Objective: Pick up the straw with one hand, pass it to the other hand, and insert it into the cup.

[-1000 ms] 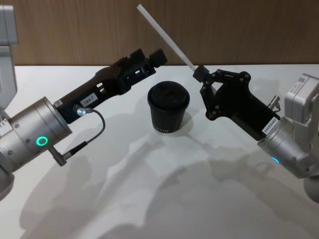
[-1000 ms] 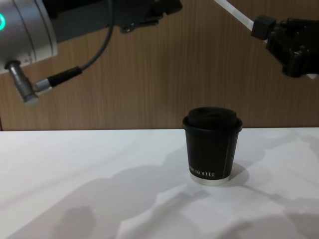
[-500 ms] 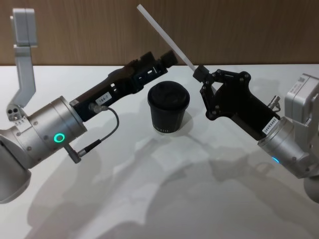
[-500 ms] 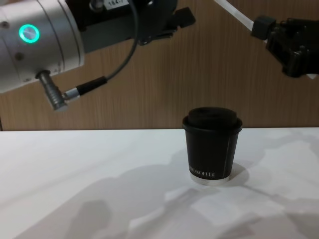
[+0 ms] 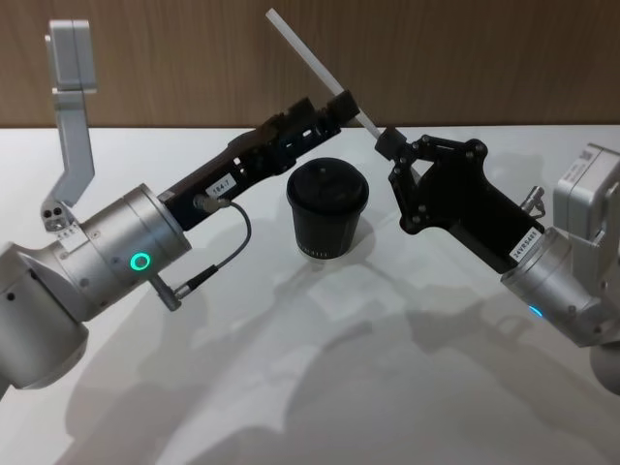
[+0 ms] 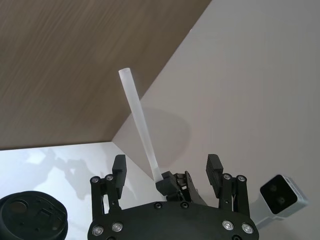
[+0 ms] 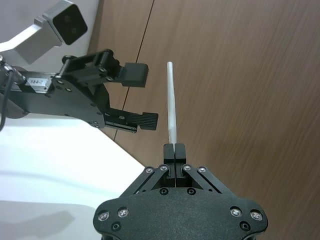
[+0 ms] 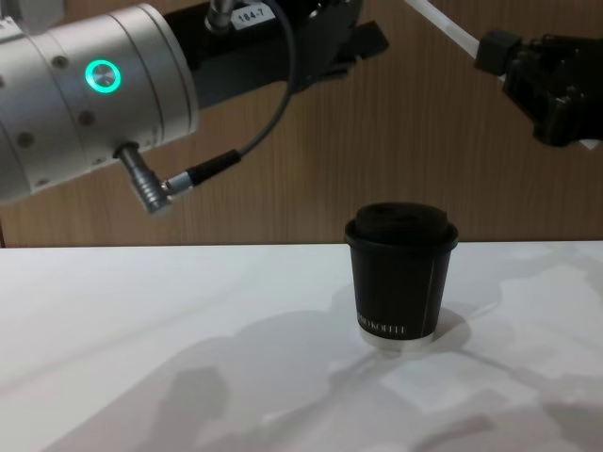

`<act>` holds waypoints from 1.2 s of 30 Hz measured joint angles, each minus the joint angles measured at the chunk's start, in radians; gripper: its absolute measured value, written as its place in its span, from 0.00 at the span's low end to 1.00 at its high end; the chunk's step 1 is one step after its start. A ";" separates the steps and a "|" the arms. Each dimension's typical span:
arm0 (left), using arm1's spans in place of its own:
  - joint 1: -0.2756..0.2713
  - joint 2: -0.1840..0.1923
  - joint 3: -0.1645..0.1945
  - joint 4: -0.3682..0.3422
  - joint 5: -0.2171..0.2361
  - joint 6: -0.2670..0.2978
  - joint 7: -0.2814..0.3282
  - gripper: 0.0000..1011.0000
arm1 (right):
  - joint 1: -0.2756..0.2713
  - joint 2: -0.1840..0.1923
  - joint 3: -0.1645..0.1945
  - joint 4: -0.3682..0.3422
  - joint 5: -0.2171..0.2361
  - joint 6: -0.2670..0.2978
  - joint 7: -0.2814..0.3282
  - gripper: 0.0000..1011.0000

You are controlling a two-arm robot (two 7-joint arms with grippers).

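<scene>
The white straw [image 5: 315, 62] slants up and to the left above the table, and my right gripper [image 5: 387, 141] is shut on its lower end. Below it stands the black lidded cup [image 5: 327, 208], upright on the white table. My left gripper [image 5: 337, 105], on its silver arm, reaches in from the left, open, with its tips right at the straw just above the right gripper's hold. In the left wrist view the straw [image 6: 137, 117] rises between the two spread fingers [image 6: 119, 167]. In the right wrist view the left gripper [image 7: 144, 94] stands open just beside the straw [image 7: 171, 100].
A wooden wall [image 5: 465, 58] runs behind the white table [image 5: 320, 378]. The cup [image 8: 400, 273] stands near the middle, below and between both arms, with bare table in front of it.
My left arm has reached forward and to the right, bringing its open fingers up to the straw. The right gripper, the straw and the cup have stayed still.
</scene>
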 joint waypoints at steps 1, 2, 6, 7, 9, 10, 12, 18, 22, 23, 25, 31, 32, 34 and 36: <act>-0.002 -0.002 0.001 0.004 0.000 -0.002 0.001 0.99 | 0.000 0.000 0.000 0.000 0.000 0.000 0.000 0.01; -0.003 -0.004 0.003 0.007 -0.001 -0.003 0.002 0.99 | 0.000 0.000 0.000 0.000 0.000 0.000 0.000 0.01; -0.016 -0.015 0.013 0.030 -0.002 -0.012 0.004 0.99 | 0.000 0.000 0.000 0.000 0.000 0.000 0.000 0.01; -0.018 -0.018 0.015 0.035 -0.002 -0.013 0.004 0.99 | 0.000 0.000 0.000 0.000 0.000 0.000 0.000 0.01; -0.025 -0.024 0.020 0.049 -0.003 -0.017 0.005 0.99 | 0.000 0.000 0.000 0.000 0.000 0.000 0.000 0.01; -0.027 -0.026 0.021 0.051 -0.004 -0.018 0.005 0.99 | 0.000 0.000 0.000 0.000 0.000 0.000 0.000 0.01; -0.032 -0.030 0.025 0.061 -0.004 -0.020 0.004 0.99 | 0.000 0.000 0.000 0.000 0.000 0.000 0.000 0.01; -0.053 -0.046 0.039 0.093 -0.004 -0.031 0.003 0.99 | 0.000 0.000 0.000 0.000 0.000 0.000 0.000 0.01; -0.066 -0.054 0.048 0.111 -0.003 -0.039 0.001 0.99 | 0.000 0.000 0.000 0.000 0.000 0.000 0.000 0.01; -0.071 -0.057 0.052 0.118 -0.002 -0.042 0.000 0.99 | 0.000 0.000 0.000 0.000 0.000 0.000 0.000 0.01; -0.077 -0.061 0.056 0.127 -0.001 -0.047 -0.001 0.99 | 0.000 0.000 0.000 0.000 0.000 0.000 0.000 0.01; -0.090 -0.068 0.064 0.143 0.003 -0.056 -0.003 0.99 | 0.000 0.000 0.000 0.000 0.000 0.000 0.000 0.01; -0.091 -0.069 0.065 0.145 0.003 -0.057 -0.003 0.99 | 0.000 0.000 0.000 0.000 0.000 0.000 0.000 0.01; -0.095 -0.071 0.067 0.149 0.004 -0.059 -0.004 0.96 | 0.000 0.000 0.000 0.000 0.000 0.000 0.000 0.01; -0.095 -0.071 0.068 0.150 0.004 -0.059 -0.004 0.95 | 0.000 0.000 0.000 0.000 0.000 0.000 0.000 0.01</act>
